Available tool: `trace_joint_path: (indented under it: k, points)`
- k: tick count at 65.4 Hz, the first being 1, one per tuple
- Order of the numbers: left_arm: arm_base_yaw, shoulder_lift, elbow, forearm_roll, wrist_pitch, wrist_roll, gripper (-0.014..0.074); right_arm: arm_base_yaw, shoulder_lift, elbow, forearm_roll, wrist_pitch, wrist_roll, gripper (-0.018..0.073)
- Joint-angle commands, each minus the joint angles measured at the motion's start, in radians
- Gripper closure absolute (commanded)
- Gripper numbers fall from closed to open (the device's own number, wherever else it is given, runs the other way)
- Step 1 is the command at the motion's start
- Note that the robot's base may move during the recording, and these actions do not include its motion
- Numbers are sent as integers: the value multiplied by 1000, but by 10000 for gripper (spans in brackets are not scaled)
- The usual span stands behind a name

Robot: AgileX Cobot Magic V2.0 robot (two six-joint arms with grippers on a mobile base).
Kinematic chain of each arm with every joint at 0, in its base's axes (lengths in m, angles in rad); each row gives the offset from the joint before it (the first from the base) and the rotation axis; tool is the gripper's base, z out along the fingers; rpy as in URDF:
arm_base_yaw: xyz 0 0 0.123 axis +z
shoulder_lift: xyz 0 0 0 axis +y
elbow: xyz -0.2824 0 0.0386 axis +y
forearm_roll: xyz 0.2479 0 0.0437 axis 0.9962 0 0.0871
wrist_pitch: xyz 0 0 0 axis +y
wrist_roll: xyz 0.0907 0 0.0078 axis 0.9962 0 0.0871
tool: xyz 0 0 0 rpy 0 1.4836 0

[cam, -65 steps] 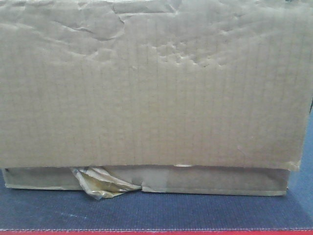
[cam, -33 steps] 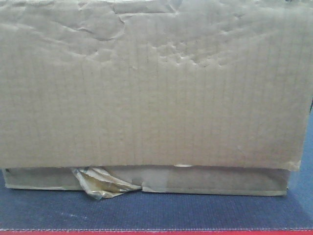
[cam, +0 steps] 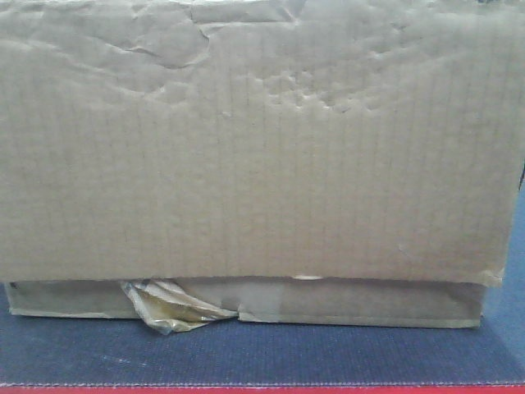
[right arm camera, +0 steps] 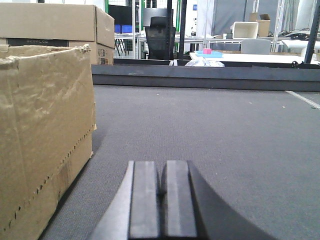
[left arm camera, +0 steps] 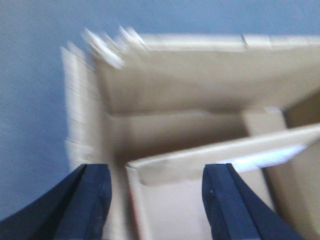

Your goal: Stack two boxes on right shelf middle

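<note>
The large box (cam: pixel 262 139) fills the front view with a flap folded down outside (cam: pixel 369 302). It stands on the grey mat (cam: pixel 246 357). The steel shelf is in none of the views, so the box seems not yet placed.

The left end effector (left arm camera: pixel 157 200) is spread above an open cardboard top, with one cardboard wall (left arm camera: pixel 200 157) passing between its fingers, though that view is blurred. The right end effector (right arm camera: pixel 162 197) is pressed together, holds nothing, and lies low over the mat beside a box's dented side.

The step looks like taking hold for a lift. The left should probably go deeper before closing, so it pinches firm wall rather than the soft torn rim. The right would do better opened and set against the far side, because a one-sided pull could tip the large box. The crumpled tape (cam: pixel 176 305) hanging from the box might snag on the mat.

Against the front pictures from a second and half a second ago, nothing has shifted: the box and the tape lie exactly as they did.
</note>
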Motion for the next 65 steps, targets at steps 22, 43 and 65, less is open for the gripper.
trace_joint_path:
  k: [22,43,65]
  points:
    - [91,-72,293,-72,12,48,278,-4,-3,1,6,-15,0,721]
    - [91,-74,423,-113,12,48,278,-4,-3,1,6,-15,0,721]
    - [91,-74,423,-113,12,62,278,-4,-3,1,6,-15,0,721]
